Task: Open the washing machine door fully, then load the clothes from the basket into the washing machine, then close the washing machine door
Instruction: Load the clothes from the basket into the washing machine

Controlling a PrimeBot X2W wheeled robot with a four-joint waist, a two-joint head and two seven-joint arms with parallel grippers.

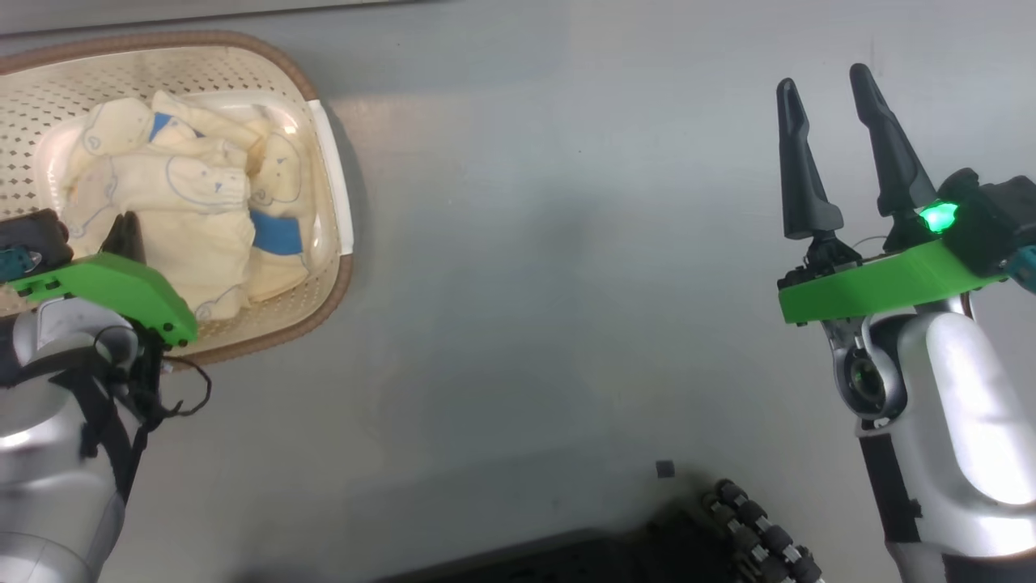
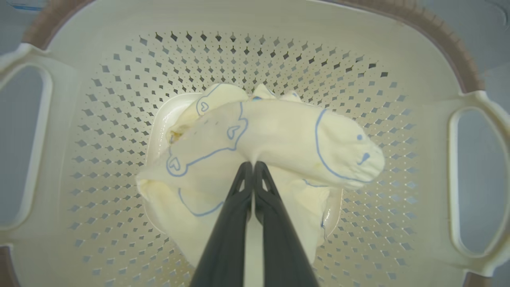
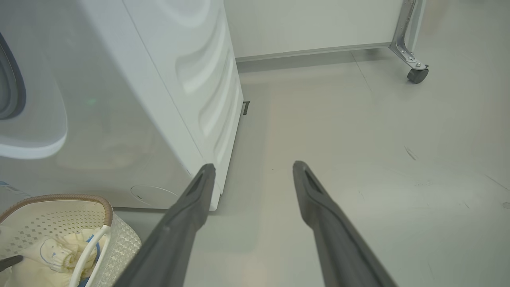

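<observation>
1. Left wrist view: my left gripper (image 2: pixel 252 164) angles down into the basket (image 2: pixel 119 59). Its two fingers are pinched together on a fold of the clothes (image 2: pixel 287 135). The top garment drapes over the tips with its long axis running across the view, crosswise to the fingers. So I've got it roughly mid-length, with an end hanging off either side. More yellow fabric lies underneath, on the basket bottom.

2. Head view: the basket sits at the upper left. My left forearm comes in from the lower left with the wrist tipped over the near rim and the fingers buried in the pile. The right gripper (image 1: pixel 825 81) hangs over bare floor (image 1: pixel 526 283) on the far right, well apart from the basket. Its fingers are spread with nothing between them. The left arm is clearly the nearer one, so I'd say this pick belongs to it.

3. Right wrist view: the right fingers are wide apart and empty, angled down along the floor past the front corner of the washing machine (image 3: pixel 159 79). The basket is low on the left here, near the machine's front. My guess is the carry goes up and over toward that front face. There's a dark curved edge (image 3: pixel 12 79) at the far left of the machine. I can't tell whether it's door rim or gasket, so I won't call the door's position from this.
</observation>
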